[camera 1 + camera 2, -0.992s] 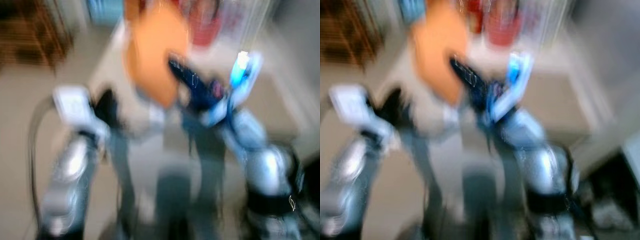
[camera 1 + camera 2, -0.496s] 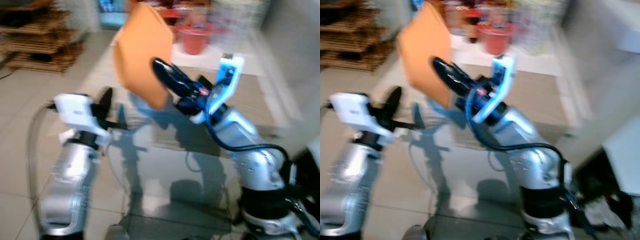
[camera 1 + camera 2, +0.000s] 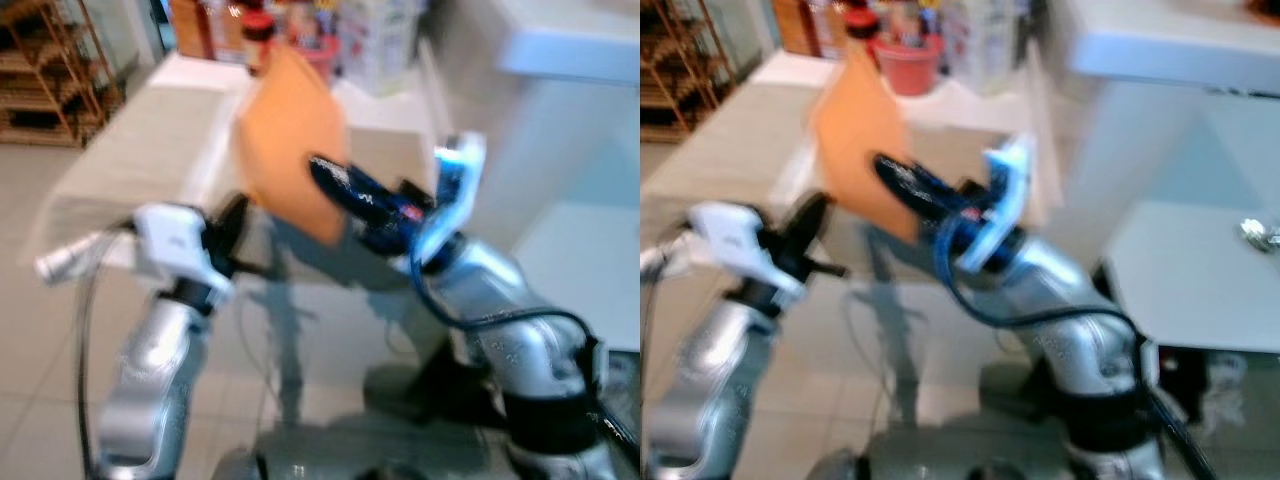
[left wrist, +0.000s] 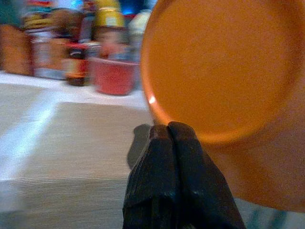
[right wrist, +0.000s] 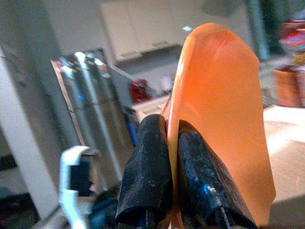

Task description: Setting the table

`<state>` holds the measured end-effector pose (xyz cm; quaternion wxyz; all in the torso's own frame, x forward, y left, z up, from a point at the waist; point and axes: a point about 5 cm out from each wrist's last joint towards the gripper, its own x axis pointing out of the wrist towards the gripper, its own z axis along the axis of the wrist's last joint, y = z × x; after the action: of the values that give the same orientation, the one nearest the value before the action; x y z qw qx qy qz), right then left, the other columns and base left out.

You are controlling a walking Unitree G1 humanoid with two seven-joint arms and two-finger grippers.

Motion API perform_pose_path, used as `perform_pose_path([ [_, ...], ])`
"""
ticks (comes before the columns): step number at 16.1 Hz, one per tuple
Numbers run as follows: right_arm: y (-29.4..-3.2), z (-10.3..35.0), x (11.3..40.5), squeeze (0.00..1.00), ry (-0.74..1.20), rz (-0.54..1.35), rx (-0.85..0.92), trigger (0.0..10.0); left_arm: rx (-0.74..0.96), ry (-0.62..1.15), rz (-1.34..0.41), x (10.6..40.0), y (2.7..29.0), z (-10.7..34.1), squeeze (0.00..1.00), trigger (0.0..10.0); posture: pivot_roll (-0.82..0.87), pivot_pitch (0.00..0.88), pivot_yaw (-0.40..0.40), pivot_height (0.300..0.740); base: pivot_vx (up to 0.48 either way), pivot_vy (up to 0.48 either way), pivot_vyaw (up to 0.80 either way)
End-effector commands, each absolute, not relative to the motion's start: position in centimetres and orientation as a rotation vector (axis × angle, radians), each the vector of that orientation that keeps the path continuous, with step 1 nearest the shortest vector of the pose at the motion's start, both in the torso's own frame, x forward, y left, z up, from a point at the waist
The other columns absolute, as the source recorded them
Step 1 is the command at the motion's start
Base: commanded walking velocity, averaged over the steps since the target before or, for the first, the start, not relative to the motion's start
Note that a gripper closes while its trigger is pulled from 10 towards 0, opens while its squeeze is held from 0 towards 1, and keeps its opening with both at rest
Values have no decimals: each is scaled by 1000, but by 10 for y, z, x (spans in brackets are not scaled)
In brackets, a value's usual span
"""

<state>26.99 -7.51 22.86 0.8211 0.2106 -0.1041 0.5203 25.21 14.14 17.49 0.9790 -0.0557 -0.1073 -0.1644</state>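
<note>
An orange plate (image 3: 290,150) is held on edge in the air, my right gripper (image 3: 320,168) shut on its lower rim. In the right wrist view the two black fingers (image 5: 147,148) pinch the plate (image 5: 219,105) between them. My left gripper (image 3: 237,208) hovers just left of and below the plate, shut with nothing in it; its fingers (image 4: 183,143) press together in front of the plate (image 4: 224,67). The table (image 3: 120,140), under a beige cloth, lies straight ahead beyond both grippers.
A red pot (image 3: 905,62) and several jars and bottles stand at the table's far end. A wooden rack (image 3: 40,80) is at the far left. A white counter (image 3: 1190,270) sits to the right. Tiled floor lies below the arms.
The camera has swung and moved closer, so the table now lies further left in view. The plate stays in my right gripper; the left gripper keeps its place beside it.
</note>
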Motion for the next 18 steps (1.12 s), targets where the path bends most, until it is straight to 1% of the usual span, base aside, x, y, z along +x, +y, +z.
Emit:
perform_pose_path([
  [1, -69, 233, 263, 0, -243, 1176, 438, 10000, -111, -232, -343, 250, 143, 177, 0, 10000, -81, 89, -14, 740, 0, -458, 0],
  [4, -77, 218, 258, 0, -184, 1198, 422, 10000, -114, -223, -363, 247, 145, 174, 0, 10000, -82, 88, -14, 740, 0, -458, 0],
  [8, -94, 212, 252, 0, -144, 1232, 373, 10000, -103, -204, -377, 245, 150, 168, 0, 10000, -85, 82, -8, 740, 0, -458, 0],
  [13, -109, 206, 262, 0, -119, 1127, 313, 10000, -93, -170, -392, 242, 152, 159, 0, 10000, -87, 83, -3, 740, 0, -458, 0],
  [18, -118, 211, 273, 0, -159, 1024, 308, 10000, -96, -172, -407, 241, 149, 160, 0, 10000, -88, 89, 1, 740, 0, -458, 0],
])
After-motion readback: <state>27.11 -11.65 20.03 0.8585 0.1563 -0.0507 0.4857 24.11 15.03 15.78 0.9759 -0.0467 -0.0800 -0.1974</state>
